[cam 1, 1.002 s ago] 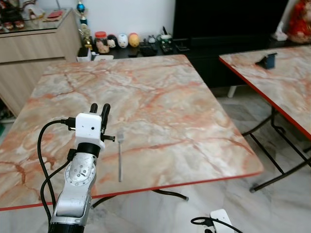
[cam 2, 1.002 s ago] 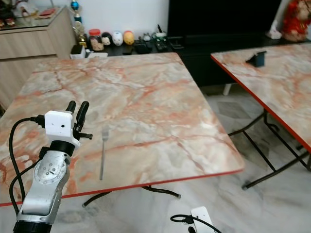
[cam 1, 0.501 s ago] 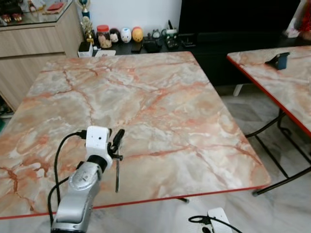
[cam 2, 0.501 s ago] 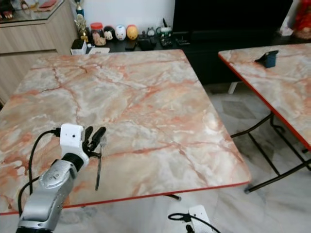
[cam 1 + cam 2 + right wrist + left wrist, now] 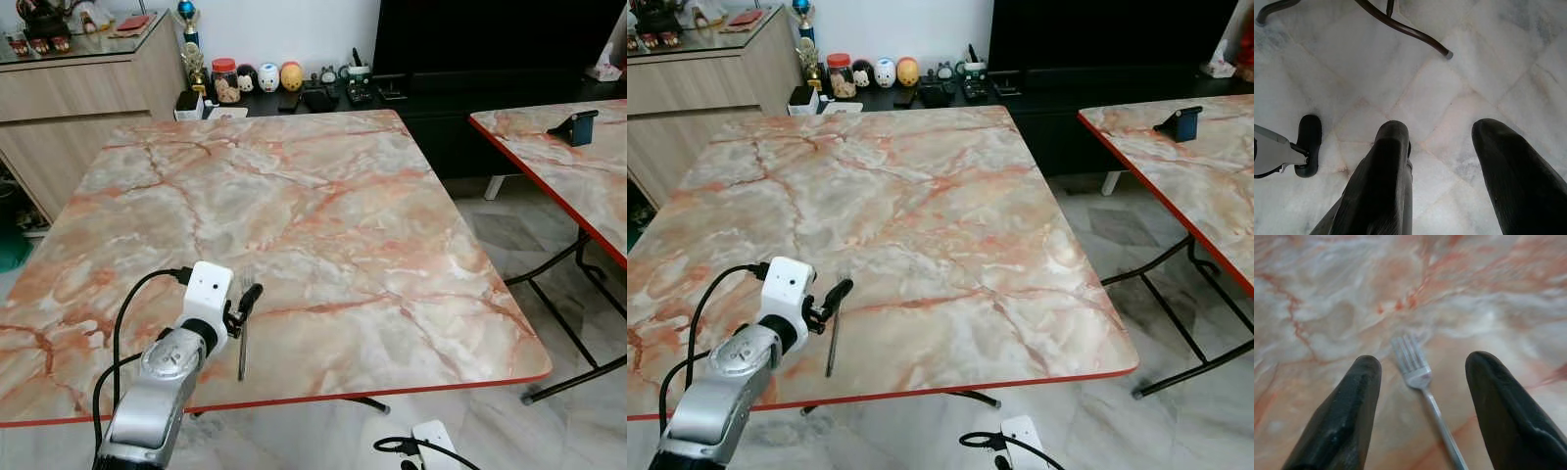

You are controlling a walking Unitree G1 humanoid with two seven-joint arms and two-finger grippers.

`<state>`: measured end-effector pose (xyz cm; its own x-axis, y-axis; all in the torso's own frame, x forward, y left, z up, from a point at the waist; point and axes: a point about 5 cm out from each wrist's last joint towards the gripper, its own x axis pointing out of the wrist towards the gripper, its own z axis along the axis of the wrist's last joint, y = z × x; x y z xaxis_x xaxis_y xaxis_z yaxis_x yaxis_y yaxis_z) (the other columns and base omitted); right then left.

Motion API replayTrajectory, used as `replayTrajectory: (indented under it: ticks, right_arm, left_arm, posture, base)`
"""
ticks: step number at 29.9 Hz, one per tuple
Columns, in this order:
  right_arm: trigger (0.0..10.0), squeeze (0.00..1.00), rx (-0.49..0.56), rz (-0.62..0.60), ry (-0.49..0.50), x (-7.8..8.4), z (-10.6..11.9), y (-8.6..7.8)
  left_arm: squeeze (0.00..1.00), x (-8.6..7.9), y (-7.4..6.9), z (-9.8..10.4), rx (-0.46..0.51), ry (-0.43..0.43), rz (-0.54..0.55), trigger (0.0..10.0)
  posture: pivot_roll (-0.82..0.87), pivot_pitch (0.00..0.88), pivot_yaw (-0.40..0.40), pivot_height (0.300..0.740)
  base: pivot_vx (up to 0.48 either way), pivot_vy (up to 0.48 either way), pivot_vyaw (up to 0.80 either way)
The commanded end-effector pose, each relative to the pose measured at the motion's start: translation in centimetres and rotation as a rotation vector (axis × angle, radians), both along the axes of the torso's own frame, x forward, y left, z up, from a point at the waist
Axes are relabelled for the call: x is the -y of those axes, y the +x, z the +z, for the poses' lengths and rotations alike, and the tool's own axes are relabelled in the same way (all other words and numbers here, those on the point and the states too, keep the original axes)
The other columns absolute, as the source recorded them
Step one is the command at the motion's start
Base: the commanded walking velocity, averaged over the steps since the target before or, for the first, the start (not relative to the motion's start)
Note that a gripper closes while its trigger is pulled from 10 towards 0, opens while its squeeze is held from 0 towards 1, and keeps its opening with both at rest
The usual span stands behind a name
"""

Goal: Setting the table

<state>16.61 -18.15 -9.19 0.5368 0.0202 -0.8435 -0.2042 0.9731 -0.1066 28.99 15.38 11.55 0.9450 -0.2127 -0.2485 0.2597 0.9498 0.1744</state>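
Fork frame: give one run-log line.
left gripper: open, straddling fork | fork: flat on table | right gripper: open, over floor

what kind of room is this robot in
Most likely a home living or dining room: two marble-patterned folding tables on a pale tiled floor, a wooden sideboard, and a low dark shelf of figurines. A fork lies on the near table.

We see a glossy, marble-patterned surface [image 5: 323,196] edged in red, bearing a bright metal fork [image 5: 1420,382]. The left claw [image 5: 1420,401] has matt black, rubbery fingers [image 5: 1347,416]; its arm is brushed silver metal. The floor [image 5: 1415,83] is pale polished tile.
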Motion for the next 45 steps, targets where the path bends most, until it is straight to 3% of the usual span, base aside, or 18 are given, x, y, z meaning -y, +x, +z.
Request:
replayTrajectory:
  ticks: [1,4,5,14,42,43,44,45]
  right_arm:
    - [10.0,0.0,-0.01,-0.003,-0.002,0.0,-0.1,-0.1]
    - [10.0,0.0,-0.011,-0.002,-0.003,0.0,0.0,0.0]
    - [10.0,0.0,-0.012,0.003,-0.004,0.0,0.0,0.0]
    - [10.0,0.0,-0.01,-0.001,-0.004,0.0,0.0,0.0]
    - [10.0,0.0,-0.015,0.009,-0.002,0.0,0.0,0.0]
    - [10.0,0.0,-0.015,0.009,-0.002,0.0,0.0,0.0]
    - [10.0,0.0,-0.015,0.009,-0.003,0.0,0.0,0.0]
    - [10.0,0.0,-0.015,0.01,-0.003,0.0,0.0,0.0]
  left_arm:
    - [0.0,-0.1,0.3,-0.6,-0.036,0.012,0.028,10.0]
    - [0.0,-0.1,0.6,-1.1,-0.057,-0.039,0.052,10.0]
    - [0.0,-0.3,1.0,-1.4,-0.056,-0.006,0.069,10.0]
    - [0.0,-0.2,2.2,-1.6,-0.063,-0.039,0.105,10.0]
    - [0.0,0.5,1.9,-4.3,-0.193,-0.056,0.062,10.0]
    - [0.0,0.5,1.9,-4.3,-0.194,-0.057,0.061,8.0]
    - [0.0,0.5,1.9,-4.3,-0.194,-0.057,0.06,8.0]
    - [0.0,0.5,1.9,-4.3,-0.195,-0.058,0.058,0.7]
  posture:
    - [0.01,0.0,0.004,0.74]
    - [0.02,0.0,0.0,0.74]
    - [0.02,0.0,0.0,0.74]
    - [0.01,0.0,0.002,0.74]
    - [0.01,0.0,-0.001,0.74]
    - [0.01,0.0,-0.002,0.74]
    - [0.01,0.0,-0.002,0.74]
    - [0.01,0.0,-0.002,0.74]
  base:
    - [0.0,0.0,0.0]
    - [0.0,0.0,0.0]
    - [0.0,0.0,0.0]
    - [0.0,0.0,0.0]
    - [0.0,0.0,0.0]
    - [0.0,0.0,0.0]
    - [0.0,0.0,0.0]
    - [0.0,0.0,0.0]
